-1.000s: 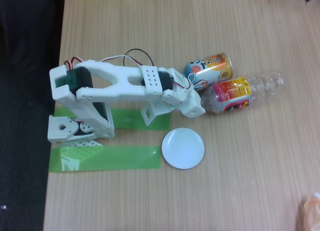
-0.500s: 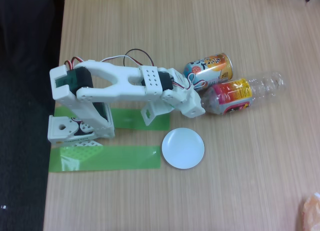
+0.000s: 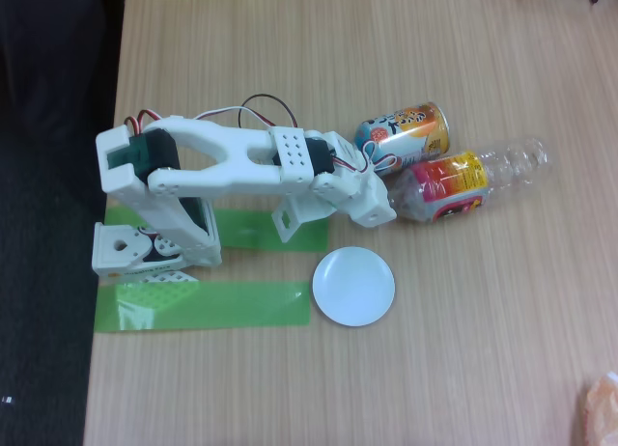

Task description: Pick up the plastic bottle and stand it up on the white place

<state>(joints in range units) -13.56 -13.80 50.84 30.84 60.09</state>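
Observation:
The plastic bottle [image 3: 473,176] lies on its side on the wooden table, clear and ribbed, with a pink, yellow and orange label. Its base points right and slightly up. Its cap end is hidden under my white gripper [image 3: 384,205], which reaches in from the left and sits over the neck. From above I cannot make out how the jaws stand. The white place [image 3: 353,286], a small round plate, lies bare below the gripper, a short way from the bottle.
A blue-and-orange can [image 3: 404,135] lies on its side just above the bottle, touching it or nearly so. Green tape strips [image 3: 208,304] run by the arm's base [image 3: 145,248]. The table's left edge [image 3: 104,272] borders a dark floor. An orange thing [image 3: 601,407] shows at bottom right.
The bottle lies in much the same place as before. The arm has barely moved.

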